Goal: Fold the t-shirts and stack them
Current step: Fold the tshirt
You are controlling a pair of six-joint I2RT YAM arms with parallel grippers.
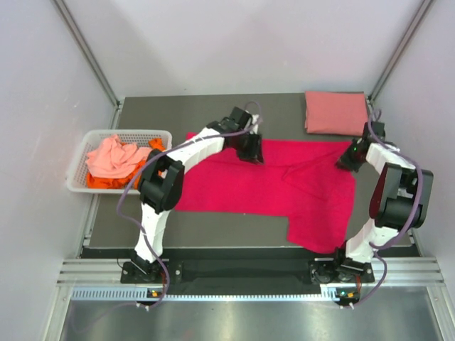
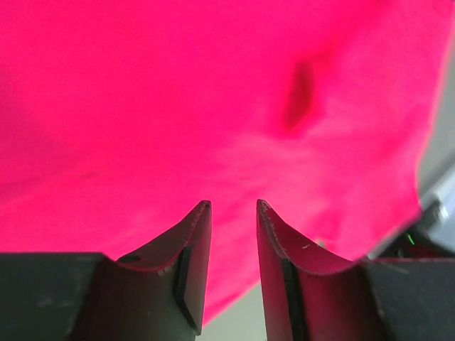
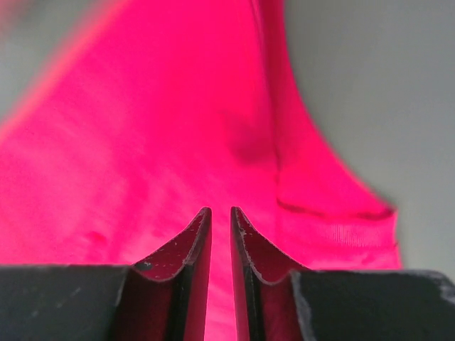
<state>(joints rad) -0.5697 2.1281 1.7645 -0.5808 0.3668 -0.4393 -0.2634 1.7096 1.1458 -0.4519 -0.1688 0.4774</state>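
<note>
A bright magenta-red t-shirt point(image 1: 270, 188) lies spread across the dark table point(image 1: 213, 231), with a flap hanging toward the front right. My left gripper point(image 1: 252, 150) hovers over its back edge; in the left wrist view the gripper point(image 2: 232, 204) is open, with only the shirt point(image 2: 178, 106) below it. My right gripper point(image 1: 350, 158) sits at the shirt's back right corner. Its jaws point(image 3: 220, 209) stand narrowly apart over the cloth point(image 3: 142, 142) and pinch nothing. A folded salmon pink t-shirt point(image 1: 335, 112) lies at the back right.
A white slotted basket point(image 1: 78, 177) stands on the table's left end, jutting over the edge, holding a crumpled pale coral shirt point(image 1: 110, 158) on top of an orange one point(image 1: 106, 182). Pale walls close in on both sides and at the back.
</note>
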